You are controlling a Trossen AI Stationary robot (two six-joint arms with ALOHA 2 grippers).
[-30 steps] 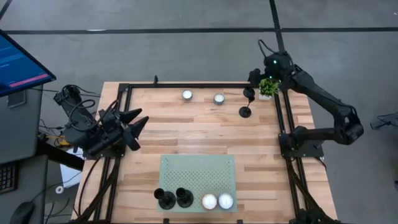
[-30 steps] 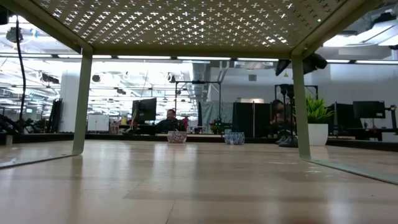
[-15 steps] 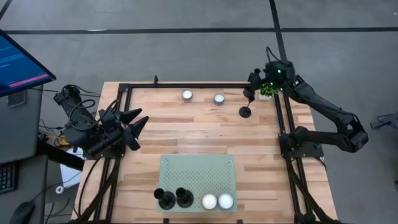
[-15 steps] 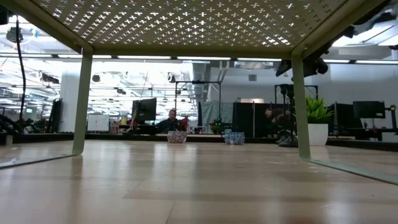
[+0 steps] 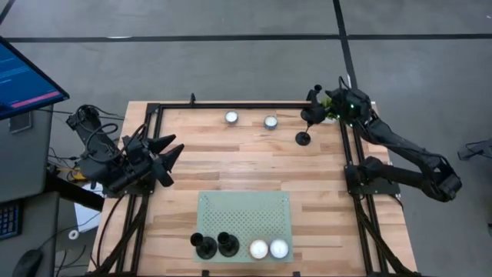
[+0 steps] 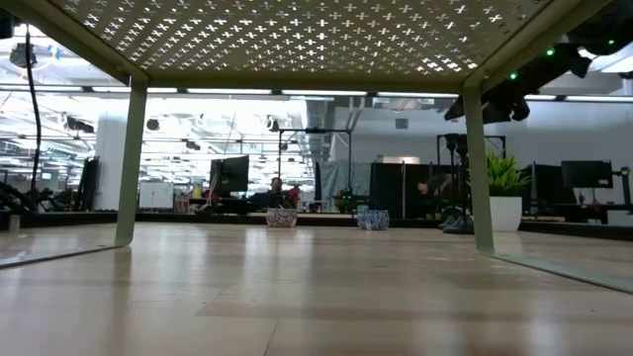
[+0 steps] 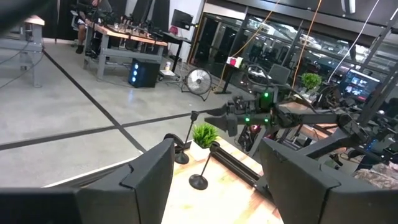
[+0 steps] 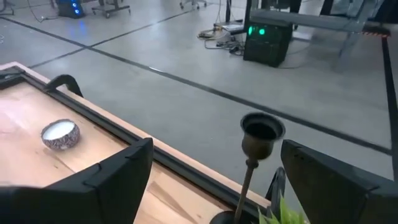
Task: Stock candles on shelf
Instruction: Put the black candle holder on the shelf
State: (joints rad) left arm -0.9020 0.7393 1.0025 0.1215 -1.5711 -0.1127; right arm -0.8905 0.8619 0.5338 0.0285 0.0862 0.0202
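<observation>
Pale green and perforated, the shelf is sitting at the near edge of your table, and its front strip is filling up: two black candlesticks are standing at its left and two white candles are lying side by side at its right. The holed area behind them is lying bare. Two more candles are waiting near the far edge, slightly apart, just inside the black frame rail. Between them and the shelf, wide planking is giving you room to travel.

Your right gripper is hovering at the far right corner with its fingers spread and holding nothing. Right beside it a slim black candlestick is standing upright, and a small green plant is showing just behind the wrist.

Your left gripper is hanging over the table's left edge, pointing inward, its fingers also parted and empty, well apart from every candle.
</observation>
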